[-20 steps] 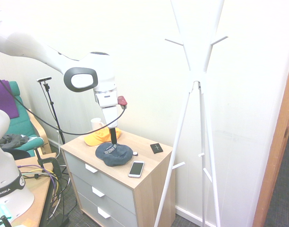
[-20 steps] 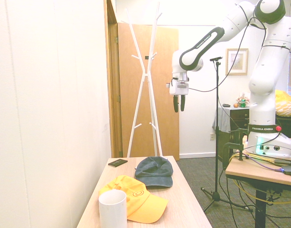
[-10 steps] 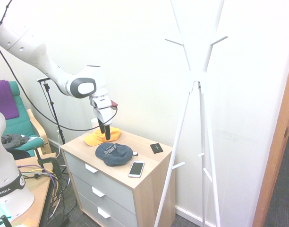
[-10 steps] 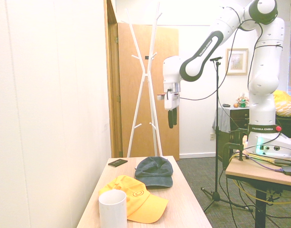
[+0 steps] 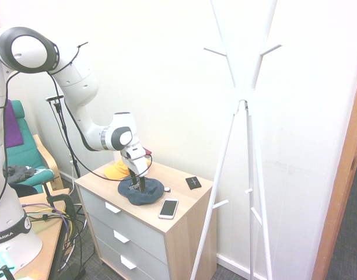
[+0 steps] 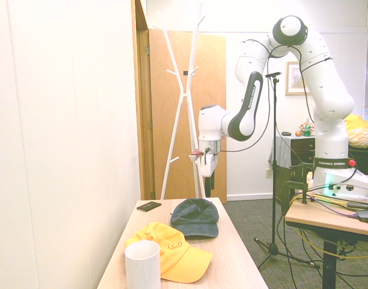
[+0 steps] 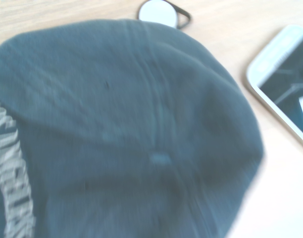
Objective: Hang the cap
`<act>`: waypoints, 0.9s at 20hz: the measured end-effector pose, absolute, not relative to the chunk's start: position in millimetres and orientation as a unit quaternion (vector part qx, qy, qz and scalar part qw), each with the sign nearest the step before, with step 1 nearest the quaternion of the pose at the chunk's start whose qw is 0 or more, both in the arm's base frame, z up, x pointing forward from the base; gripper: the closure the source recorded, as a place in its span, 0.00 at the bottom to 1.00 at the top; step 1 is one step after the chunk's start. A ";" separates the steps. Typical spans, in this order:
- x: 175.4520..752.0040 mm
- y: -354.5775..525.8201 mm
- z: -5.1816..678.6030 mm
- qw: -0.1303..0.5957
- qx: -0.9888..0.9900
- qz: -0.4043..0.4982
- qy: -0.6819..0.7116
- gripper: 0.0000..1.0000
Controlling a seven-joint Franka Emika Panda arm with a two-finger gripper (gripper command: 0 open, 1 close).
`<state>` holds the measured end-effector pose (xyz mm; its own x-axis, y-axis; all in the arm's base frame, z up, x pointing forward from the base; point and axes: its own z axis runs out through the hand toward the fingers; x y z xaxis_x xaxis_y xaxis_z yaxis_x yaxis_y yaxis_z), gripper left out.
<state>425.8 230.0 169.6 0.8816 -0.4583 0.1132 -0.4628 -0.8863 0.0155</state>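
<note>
Hovers with claw (image 5: 138,187) spread wide, gripping nothing, over the soft, round-crowned navy cap (image 5: 150,196). Lies, pale-lettered, on the smooth wood-grained chest of drawers (image 5: 193,208), near a flat, glossy phone (image 5: 168,209).

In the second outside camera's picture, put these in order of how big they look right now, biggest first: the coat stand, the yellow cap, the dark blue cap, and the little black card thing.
1. Coat stand
2. Yellow cap
3. Dark blue cap
4. Black card-like item

The open pincer (image 5: 136,185) points downward, slightly tilted.
</note>
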 end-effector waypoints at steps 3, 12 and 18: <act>439.1 240.7 146.9 0.024 0.972 0.051 -0.228 1.00; 450.3 248.9 124.7 0.036 0.969 0.048 -0.239 1.00; 451.0 245.4 119.6 0.043 0.967 0.051 -0.244 1.00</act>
